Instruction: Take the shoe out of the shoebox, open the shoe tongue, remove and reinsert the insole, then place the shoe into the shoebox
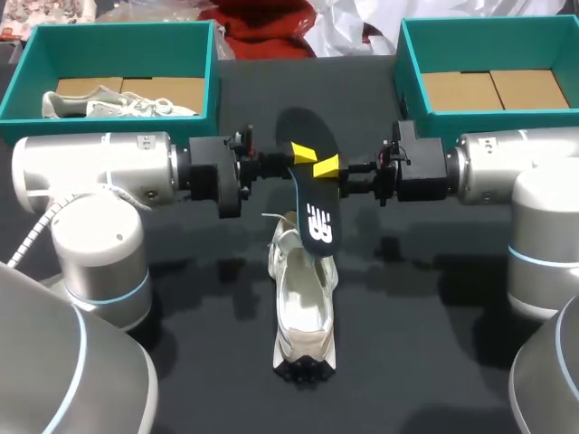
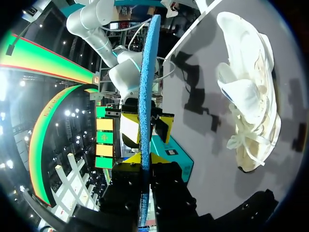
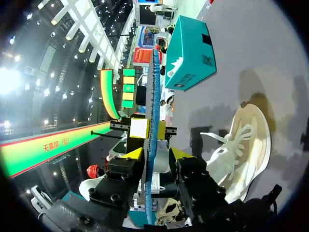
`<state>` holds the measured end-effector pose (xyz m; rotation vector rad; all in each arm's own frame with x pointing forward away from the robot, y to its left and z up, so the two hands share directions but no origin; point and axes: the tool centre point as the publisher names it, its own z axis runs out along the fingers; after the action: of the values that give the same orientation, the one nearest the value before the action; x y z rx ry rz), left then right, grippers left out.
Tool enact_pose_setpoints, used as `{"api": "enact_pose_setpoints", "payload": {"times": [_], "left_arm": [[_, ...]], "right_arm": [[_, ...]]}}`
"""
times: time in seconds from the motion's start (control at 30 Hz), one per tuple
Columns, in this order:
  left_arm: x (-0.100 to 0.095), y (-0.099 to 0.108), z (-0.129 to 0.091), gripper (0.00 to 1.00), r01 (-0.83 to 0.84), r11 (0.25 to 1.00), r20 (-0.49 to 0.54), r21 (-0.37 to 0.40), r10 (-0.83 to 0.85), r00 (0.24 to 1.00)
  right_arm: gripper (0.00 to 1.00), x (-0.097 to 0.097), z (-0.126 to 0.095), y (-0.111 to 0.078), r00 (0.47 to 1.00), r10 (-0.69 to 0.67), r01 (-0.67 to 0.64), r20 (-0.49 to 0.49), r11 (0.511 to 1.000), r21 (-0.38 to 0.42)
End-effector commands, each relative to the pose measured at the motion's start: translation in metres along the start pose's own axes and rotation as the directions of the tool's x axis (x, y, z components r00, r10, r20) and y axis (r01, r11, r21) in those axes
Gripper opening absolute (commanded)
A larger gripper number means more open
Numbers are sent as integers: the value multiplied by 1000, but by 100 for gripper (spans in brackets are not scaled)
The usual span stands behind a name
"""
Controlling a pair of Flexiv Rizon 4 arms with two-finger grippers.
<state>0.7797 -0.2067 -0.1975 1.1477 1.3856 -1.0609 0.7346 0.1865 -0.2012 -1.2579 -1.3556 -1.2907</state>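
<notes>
A dark navy insole [image 1: 317, 203] hangs upright over the middle of the table, above a white shoe [image 1: 305, 307] that lies on the black cloth with its heel towards the near edge. My left gripper [image 1: 301, 152] comes in from the left and is shut on the insole's upper part; in the left wrist view its yellow tips [image 2: 145, 162] press the blue edge of the insole [image 2: 147, 96] from both sides. My right gripper [image 1: 327, 167] faces it from the right. In the right wrist view its fingers [image 3: 179, 155] are still on either side of the insole [image 3: 153, 96], and it is just opening.
A teal shoebox [image 1: 118, 32] at the back left holds a second white shoe [image 1: 118, 104]. Another teal shoebox [image 1: 488, 27] stands at the back right with only cardboard inside. Bare black cloth lies on both sides of the shoe on the table.
</notes>
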Motion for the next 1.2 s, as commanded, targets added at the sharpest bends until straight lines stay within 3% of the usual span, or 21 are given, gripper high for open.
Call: {"api": "enact_pose_setpoints", "payload": {"times": [0.03,0.4,0.5,0.6,1.0,1.07,1.13,1.2], "left_arm": [[-1,-7,-20,0,1,1000,-12,-4,-2,1000],[10,-24,-43,0,53,999,-46,2,-53,998],[11,-27,-45,0,148,988,-86,49,-143,986],[6,-35,-50,0,217,967,-147,131,-197,969],[6,-35,-50,0,217,967,-147,131,-197,969],[9,-46,-47,0,280,953,-158,116,-261,952],[6,-56,-49,0,324,940,-164,105,-305,938],[1,-64,-51,0,373,921,-171,109,-352,920]], "right_arm": [[100,6,-33,-9,1000,-15,15,6,1000,-9],[100,6,-33,-9,1000,-15,15,6,1000,-9],[100,7,-43,-17,976,-189,183,108,981,69],[100,-1,-59,-24,945,-299,283,133,951,124],[100,-1,-59,-24,945,-299,283,133,951,124],[100,-1,-59,-24,945,-299,283,133,951,124],[100,-2,-66,-33,900,-406,366,157,901,234],[100,-6,-75,-41,855,-494,437,156,850,295]]}}
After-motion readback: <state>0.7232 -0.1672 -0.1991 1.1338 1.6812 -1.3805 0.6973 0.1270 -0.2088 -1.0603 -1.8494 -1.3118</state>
